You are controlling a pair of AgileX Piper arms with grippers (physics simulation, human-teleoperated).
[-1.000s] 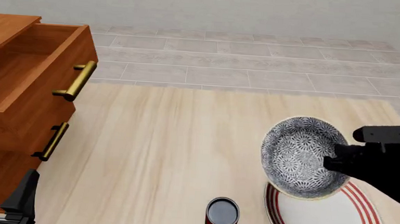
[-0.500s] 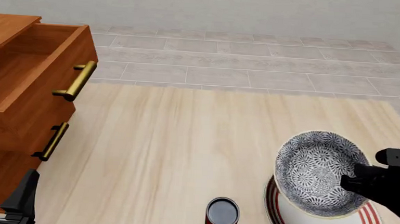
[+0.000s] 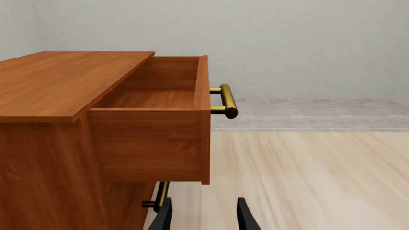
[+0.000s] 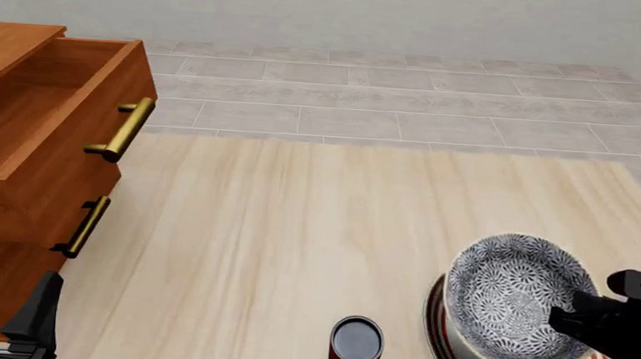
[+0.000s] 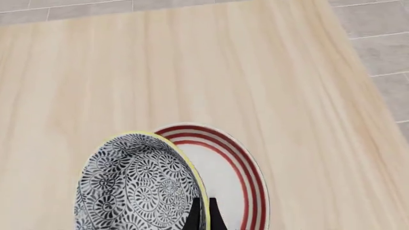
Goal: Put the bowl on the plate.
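The bowl point(image 4: 510, 301) sits over the plate point(image 4: 438, 333) at the near right corner of the table, tilted a little so its patterned inside faces up and toward the left; whether its base touches the plate cannot be told. The right gripper point(image 4: 571, 314) is clamped on the bowl's right rim, and the right wrist view shows its dark fingers point(image 5: 193, 216) pinching the rim edge-on, one on each side of the wall. Only the left arc of the plate and a slice of its right edge show past the bowl in the front view.

Just left of the plate stands a small can point(image 4: 355, 349) with a dark top and a red label, apart from the bowl and plate. Far to the left is a wooden cabinet point(image 4: 7, 210) with its top drawer point(image 4: 46, 121) pulled out and brass handles point(image 4: 123, 130) on the fronts. The left gripper point(image 4: 3, 306) hangs beside the cabinet's lower front, fingers spread with nothing between them.

The bowl is deep and round, densely patterned in blue-grey and white flowers inside, pale cream at the rim and outside. The plate is flat and white with red rings near its rim.

The table point(image 4: 295, 228) is pale wood grain. Beyond it lies a grey tiled floor point(image 4: 415, 102) and a plain light wall.
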